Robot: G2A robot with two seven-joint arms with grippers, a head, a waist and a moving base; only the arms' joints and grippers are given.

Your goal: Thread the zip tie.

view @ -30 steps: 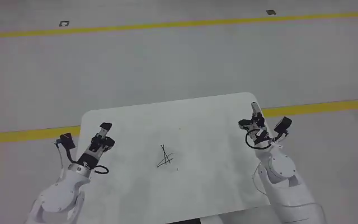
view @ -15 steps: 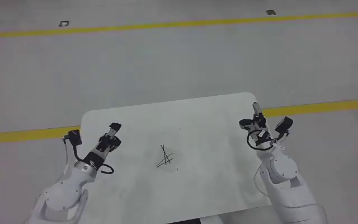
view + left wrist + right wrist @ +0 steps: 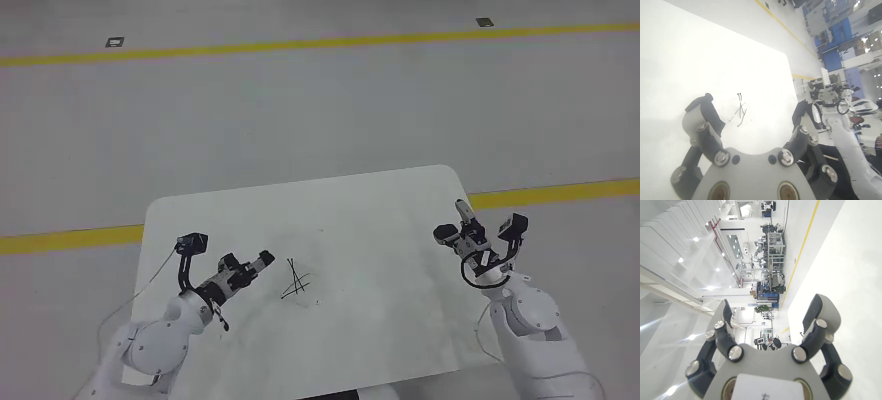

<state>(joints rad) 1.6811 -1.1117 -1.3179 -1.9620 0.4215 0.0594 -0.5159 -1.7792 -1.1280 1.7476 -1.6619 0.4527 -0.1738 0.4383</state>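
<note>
Nothing threaded yet: zip ties lie loose mid-frame; left gripper near them, right gripper far right, both gaping, empty.

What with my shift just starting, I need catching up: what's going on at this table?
A few thin black zip ties lie crossed in a small pile on the white table, untouched. The left pincer is open close beside them, holding nothing. The right pincer, also open and empty, sits off at the table's edge. No threading has started.
</note>
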